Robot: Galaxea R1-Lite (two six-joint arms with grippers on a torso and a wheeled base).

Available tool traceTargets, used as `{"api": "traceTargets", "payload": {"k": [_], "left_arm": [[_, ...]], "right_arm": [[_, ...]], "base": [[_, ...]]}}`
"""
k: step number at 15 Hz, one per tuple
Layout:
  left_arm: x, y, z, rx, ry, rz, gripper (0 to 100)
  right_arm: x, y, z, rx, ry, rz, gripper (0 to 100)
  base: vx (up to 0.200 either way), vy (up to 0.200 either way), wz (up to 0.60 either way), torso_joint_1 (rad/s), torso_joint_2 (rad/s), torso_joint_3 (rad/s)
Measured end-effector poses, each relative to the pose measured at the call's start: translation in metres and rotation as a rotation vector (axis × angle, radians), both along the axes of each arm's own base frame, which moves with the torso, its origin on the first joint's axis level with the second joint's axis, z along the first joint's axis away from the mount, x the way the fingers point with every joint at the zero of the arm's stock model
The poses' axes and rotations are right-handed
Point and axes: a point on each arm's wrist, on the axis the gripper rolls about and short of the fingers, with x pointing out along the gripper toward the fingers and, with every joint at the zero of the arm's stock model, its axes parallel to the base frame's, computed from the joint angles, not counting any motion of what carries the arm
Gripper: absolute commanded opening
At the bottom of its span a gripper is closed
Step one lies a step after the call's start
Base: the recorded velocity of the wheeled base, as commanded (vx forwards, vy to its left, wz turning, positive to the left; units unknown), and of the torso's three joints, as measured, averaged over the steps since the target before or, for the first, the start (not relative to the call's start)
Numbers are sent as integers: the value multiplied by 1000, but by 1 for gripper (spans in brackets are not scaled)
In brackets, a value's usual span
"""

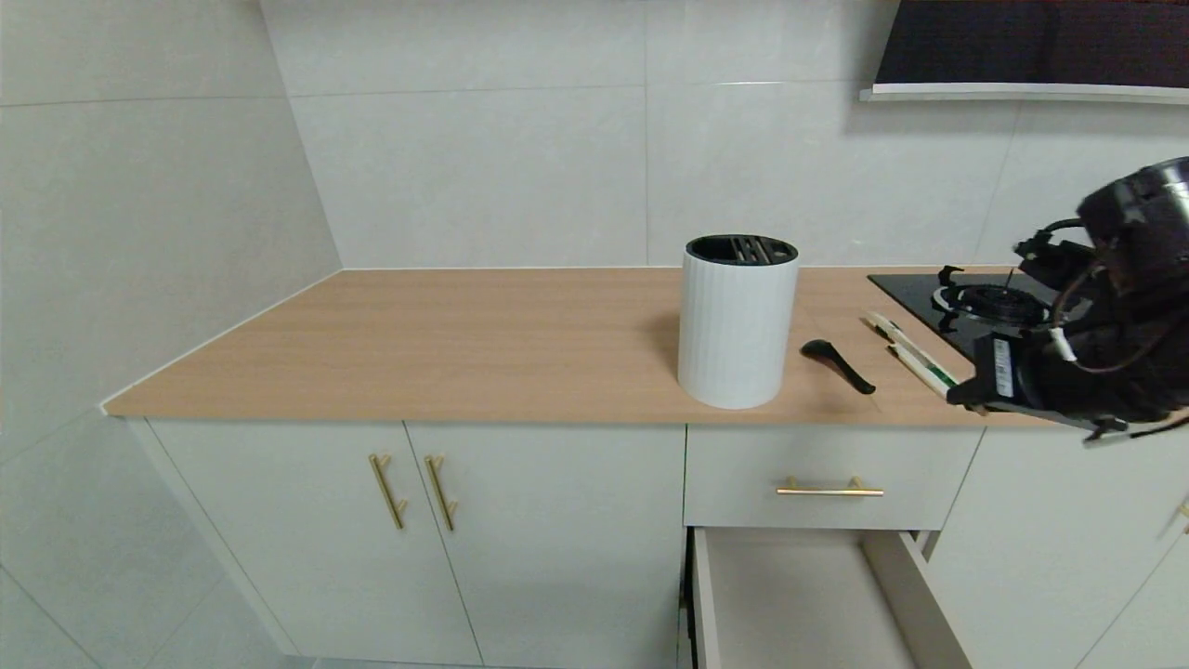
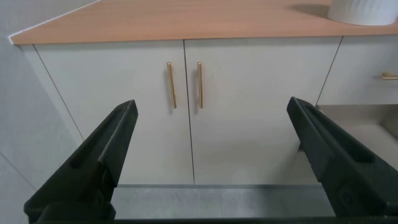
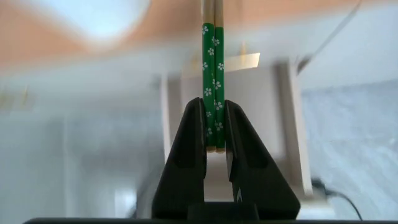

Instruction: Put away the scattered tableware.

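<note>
While the right gripper [image 3: 215, 118] pinches the green, flower-printed ends of a pair of chopsticks [image 3: 211, 56], a white ribbed utensil holder [image 1: 737, 325] with a black slotted top stands upright on a wooden countertop [image 1: 446, 344] in a tiled kitchen, toward the counter's front edge. Just right of the holder lies a black spoon [image 1: 836, 364], not touching it, with its bowl toward the wall and its handle toward the front edge. Farther right of the holder, beyond the spoon, the chopsticks stretch side by side from the gripper at the front edge back toward the wall. Whether they rest on the wood or ride just above it cannot be told. A black gas stove [image 1: 975, 302] sits well to the right of the holder, behind the chopsticks. Directly below the holder is a shut drawer with a gold handle [image 1: 829, 488], and beneath that a second drawer [image 1: 704, 595] stands pulled out. Left of the holder and lower, the left gripper [image 2: 210, 109] has its fingers spread wide, facing two cabinet doors [image 2: 249, 124] with gold bar handles.
</note>
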Motion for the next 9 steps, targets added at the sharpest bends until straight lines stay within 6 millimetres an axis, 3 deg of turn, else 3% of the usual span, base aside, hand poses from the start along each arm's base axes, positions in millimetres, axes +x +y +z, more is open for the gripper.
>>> {"api": "traceTargets", "payload": {"k": [3,9], "left_arm": [[0,0,0,0,0,-1,100],[0,0,0,0,0,0,100]], "right_arm": [[-50,-16,6,19,46,188,0],[-66,-22,2,-8,36,214,0]], "base": [[0,0,0,0,0,0],[0,0,0,0,0,0]]}}
